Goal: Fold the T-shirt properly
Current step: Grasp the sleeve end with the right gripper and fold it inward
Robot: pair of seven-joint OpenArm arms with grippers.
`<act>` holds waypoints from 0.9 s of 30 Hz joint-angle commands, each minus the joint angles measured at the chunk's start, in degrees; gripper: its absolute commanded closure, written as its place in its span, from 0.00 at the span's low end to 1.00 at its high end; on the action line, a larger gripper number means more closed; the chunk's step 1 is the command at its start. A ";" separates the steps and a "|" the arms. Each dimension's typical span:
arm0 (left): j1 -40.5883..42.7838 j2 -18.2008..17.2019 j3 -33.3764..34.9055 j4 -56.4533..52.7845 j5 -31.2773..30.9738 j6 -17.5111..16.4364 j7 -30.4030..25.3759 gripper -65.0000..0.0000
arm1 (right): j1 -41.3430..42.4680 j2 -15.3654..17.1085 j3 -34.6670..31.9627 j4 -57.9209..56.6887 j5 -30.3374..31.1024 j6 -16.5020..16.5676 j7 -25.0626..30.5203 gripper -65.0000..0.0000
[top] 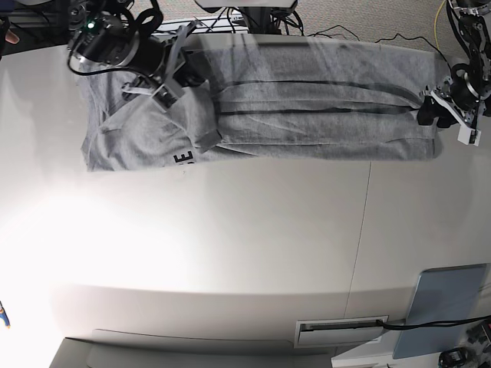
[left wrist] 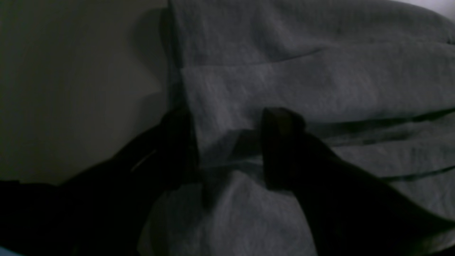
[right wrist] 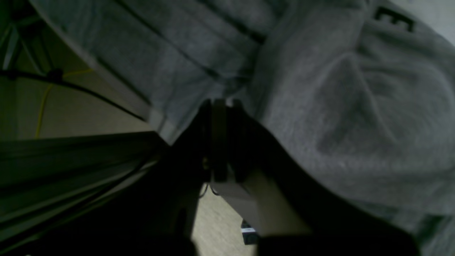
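The heather-grey T-shirt (top: 307, 107) lies stretched in long folds along the far side of the white table (top: 230, 245), with black lettering (top: 184, 159) at its left end. My right gripper (top: 186, 77) is shut on a shirt edge near the far table edge. In the right wrist view the fingers (right wrist: 218, 117) are pressed together on the cloth (right wrist: 337, 106), and a letter E (right wrist: 394, 17) shows. My left gripper (top: 424, 107) is at the shirt's right end. In the left wrist view it (left wrist: 227, 142) is open, straddling the shirt's edge (left wrist: 284, 81).
A grey-blue pad (top: 449, 310) lies at the near right corner, with a slot (top: 341, 330) in the table's front beside it. Cables (top: 337, 31) run behind the far edge. The right wrist view looks past the table edge to floor and a yellow cable (right wrist: 42, 103).
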 commanded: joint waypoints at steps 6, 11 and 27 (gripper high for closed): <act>-0.24 -1.27 -0.57 0.92 -0.61 -0.20 -0.87 0.49 | 0.02 0.35 -2.47 0.98 -5.42 0.13 0.90 0.92; -0.24 -1.27 -0.57 0.92 -0.61 -0.20 -0.87 0.49 | 0.02 0.35 -2.36 1.01 -6.25 0.13 0.90 0.80; -0.24 -1.27 -0.59 0.87 -0.55 0.63 -0.92 0.48 | 2.45 0.35 -2.32 1.01 -12.98 -0.17 1.25 0.80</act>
